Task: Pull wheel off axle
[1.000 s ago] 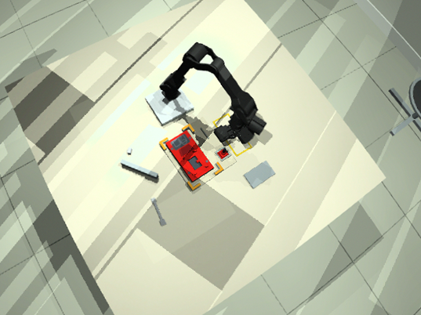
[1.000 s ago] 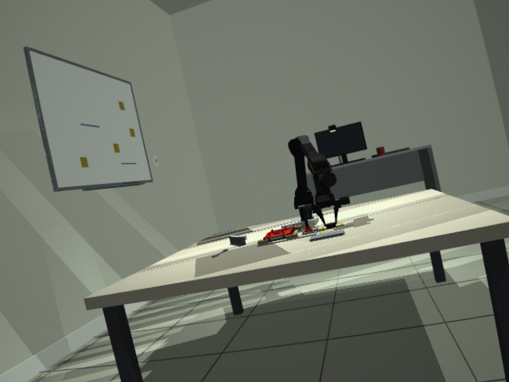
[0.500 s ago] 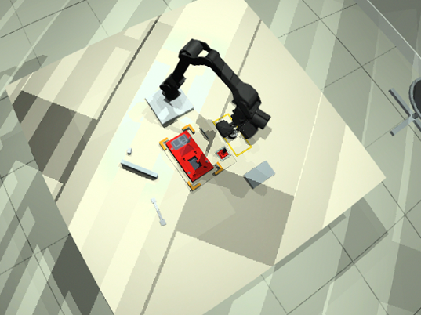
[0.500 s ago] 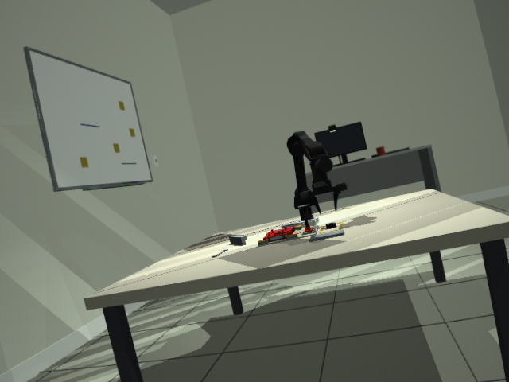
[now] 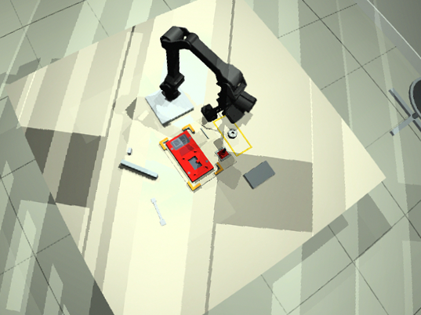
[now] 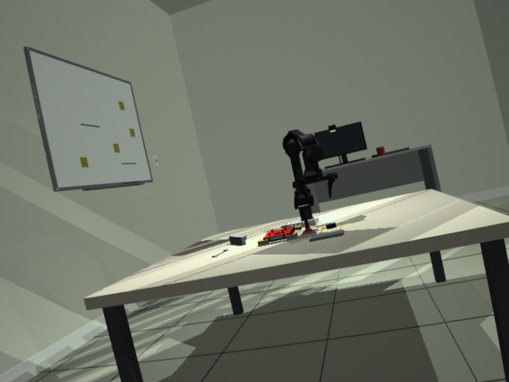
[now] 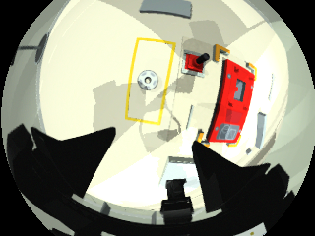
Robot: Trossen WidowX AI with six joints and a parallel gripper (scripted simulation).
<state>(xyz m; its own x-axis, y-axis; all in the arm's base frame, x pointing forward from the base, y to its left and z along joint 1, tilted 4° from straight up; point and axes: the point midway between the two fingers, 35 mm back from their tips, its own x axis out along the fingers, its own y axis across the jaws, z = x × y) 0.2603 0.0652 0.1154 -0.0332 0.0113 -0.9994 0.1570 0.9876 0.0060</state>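
Note:
The wheel (image 5: pixel 228 133) (image 6: pixel 331 225) (image 7: pixel 142 80), a light grey ring with a dark centre hole, lies flat on the table. It is wholly inside the yellow outline of the marked area (image 5: pixel 224 138) (image 7: pixel 157 40). The black upright axle (image 5: pixel 223 151) (image 7: pixel 202 59) stands bare on its small red base (image 7: pixel 192 63), beside the marked area. My gripper (image 7: pixel 155 138) is wide open and empty, raised above the table. In the wrist view the wheel shows beyond the fingertips, apart from both. The fingertips are hard to make out in the top view.
A red board (image 5: pixel 181 155) (image 7: pixel 228 105) lies between orange corner brackets (image 5: pixel 193 186) near the axle. A thin rod (image 5: pixel 205 133) (image 7: pixel 190 117) lies beside it. A grey plate (image 5: pixel 259 174) (image 7: pixel 166 8), a long grey bar (image 5: pixel 139 169), a small block (image 5: pixel 129 151) and a white link (image 5: pixel 158 211) lie farther off.

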